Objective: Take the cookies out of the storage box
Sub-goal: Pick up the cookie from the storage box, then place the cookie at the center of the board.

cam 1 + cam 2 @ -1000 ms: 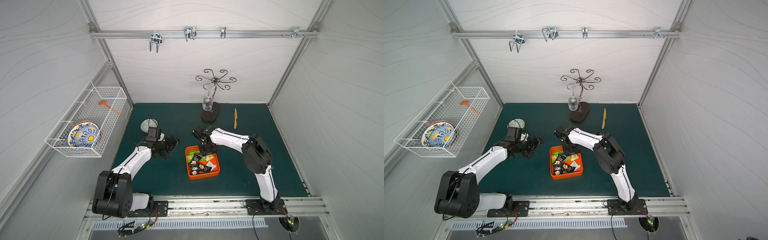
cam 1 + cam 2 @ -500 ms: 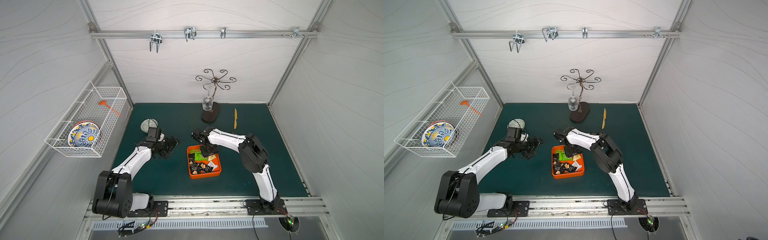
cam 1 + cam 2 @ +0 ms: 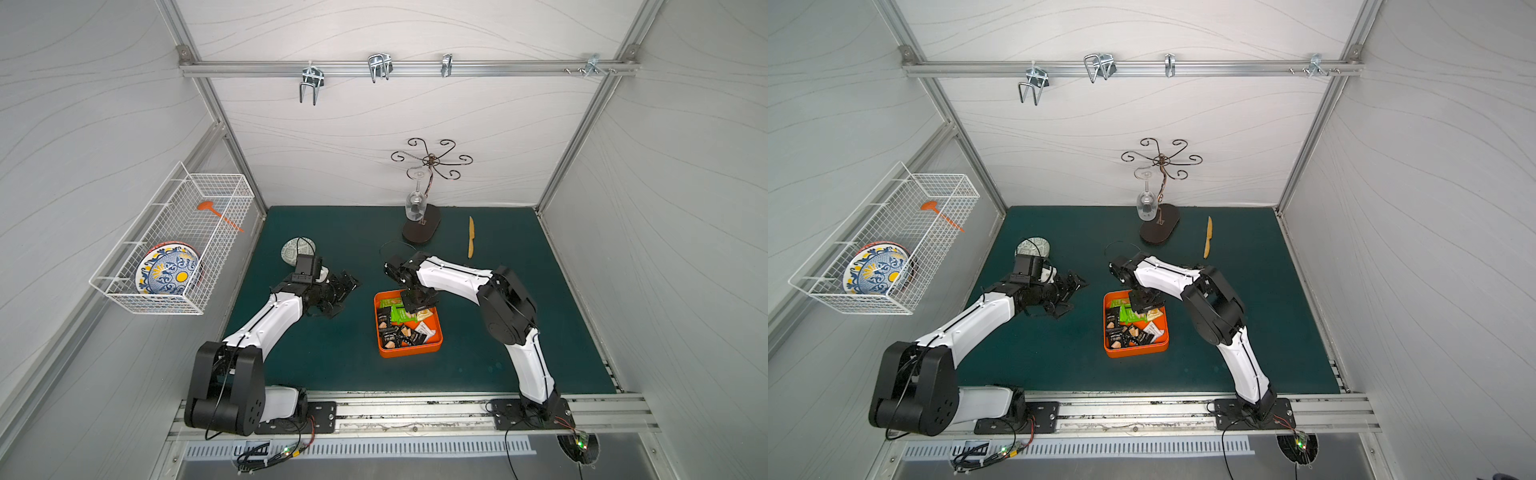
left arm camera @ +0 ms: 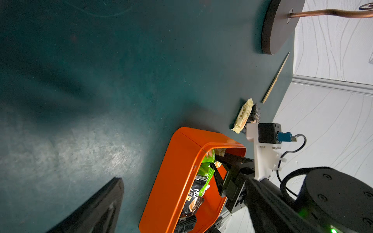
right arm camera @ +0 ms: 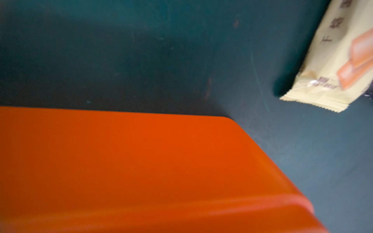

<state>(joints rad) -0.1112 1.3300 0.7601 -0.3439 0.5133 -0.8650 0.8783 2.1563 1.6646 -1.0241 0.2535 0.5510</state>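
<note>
The orange storage box [image 3: 409, 350] [image 3: 1136, 351] sits mid-table and holds several black, green, pale yellow and white cookies [image 3: 401, 328] [image 3: 1129, 330]. My right gripper [image 3: 417, 306] [image 3: 1144, 308] reaches down into the box's far end, shut among green and pale packets. Whether a packet is pinched is hidden. The left wrist view shows my right gripper's fingers [image 4: 232, 159] beside a green packet [image 4: 205, 167]. A pale yellow packet [image 4: 242, 117] [image 5: 343, 60] and a black one [image 4: 255, 115] lie on the mat outside the box. My left gripper [image 3: 343, 297] [image 3: 1070, 296] hovers open and empty left of the box.
A glass stand [image 3: 422, 228] with a hanging wine glass [image 3: 415, 208] stands at the back. A wooden knife [image 3: 471, 241] lies to its right, and a small patterned dish [image 3: 293, 249] behind my left arm. A white wire basket [image 3: 174, 249] with a plate hangs on the left wall.
My right gripper has moved from the box's far rim down into the box and its jaws have closed. The left arm has stayed put.
</note>
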